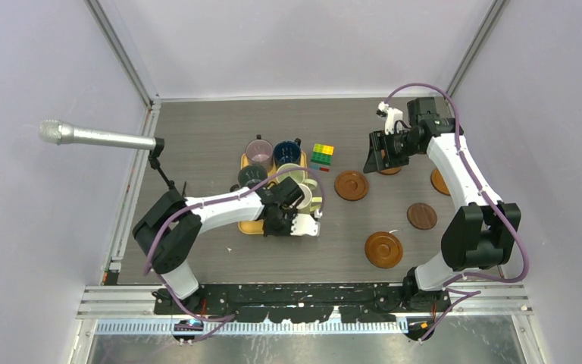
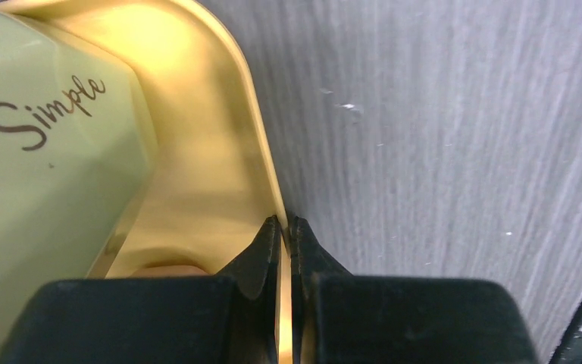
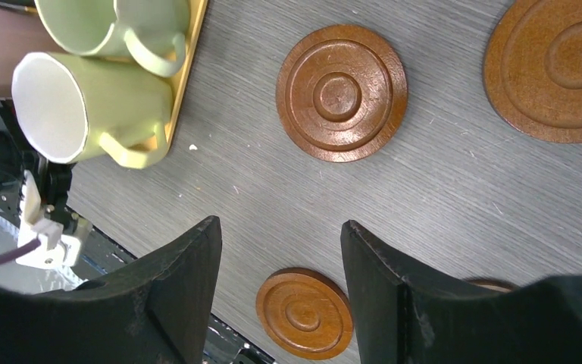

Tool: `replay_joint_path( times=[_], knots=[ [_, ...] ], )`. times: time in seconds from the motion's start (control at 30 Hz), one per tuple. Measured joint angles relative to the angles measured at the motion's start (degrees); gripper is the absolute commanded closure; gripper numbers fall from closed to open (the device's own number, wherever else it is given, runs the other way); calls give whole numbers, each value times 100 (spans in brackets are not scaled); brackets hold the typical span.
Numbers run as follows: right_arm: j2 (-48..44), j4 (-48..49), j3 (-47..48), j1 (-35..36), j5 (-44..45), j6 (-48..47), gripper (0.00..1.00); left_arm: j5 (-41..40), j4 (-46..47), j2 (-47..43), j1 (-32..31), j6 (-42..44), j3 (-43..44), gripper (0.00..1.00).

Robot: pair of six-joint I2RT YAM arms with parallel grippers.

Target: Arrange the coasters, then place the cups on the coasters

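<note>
Several cups stand on a yellow-orange tray: mauve, navy, dark green, light green and a pale one. My left gripper is shut on the tray's near rim, beside a light green cup marked "Simple". Brown coasters lie to the right: one by the tray, one near the front, a darker one, and one partly under the arm. My right gripper hangs open above them, holding nothing.
A multicoloured cube sits just right of the tray's far corner. A microphone on a stand reaches in from the left wall. Walls close in the table on three sides. A fifth coaster peeks out under the right gripper.
</note>
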Motion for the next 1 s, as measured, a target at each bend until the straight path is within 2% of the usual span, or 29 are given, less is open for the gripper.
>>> replay_joint_path(
  times=[0.6,0.63,0.7,0.87,0.93,0.97,1.0],
  knots=[
    [0,22,-120,0,-339,-50,36,256,-387,-546,-1399,-640,-557,100],
    [0,26,-120,0,-361,-52,36,297,-435,-573,-1449,-651,-579,94],
    [0,46,-120,0,-420,-57,36,385,-551,-612,-1519,-667,-621,76],
    [2,101,-120,7,-544,-153,34,625,-931,-625,-1569,-734,-553,45],
    [2,146,-120,20,-595,-256,33,715,-1224,-625,-1596,-769,-426,26],
    [7,170,-114,35,-610,-319,32,774,-1399,-638,-1620,-796,-341,20],
    [26,170,-87,46,-625,-385,32,815,-1567,-662,-1633,-791,-254,17]
  ],
)
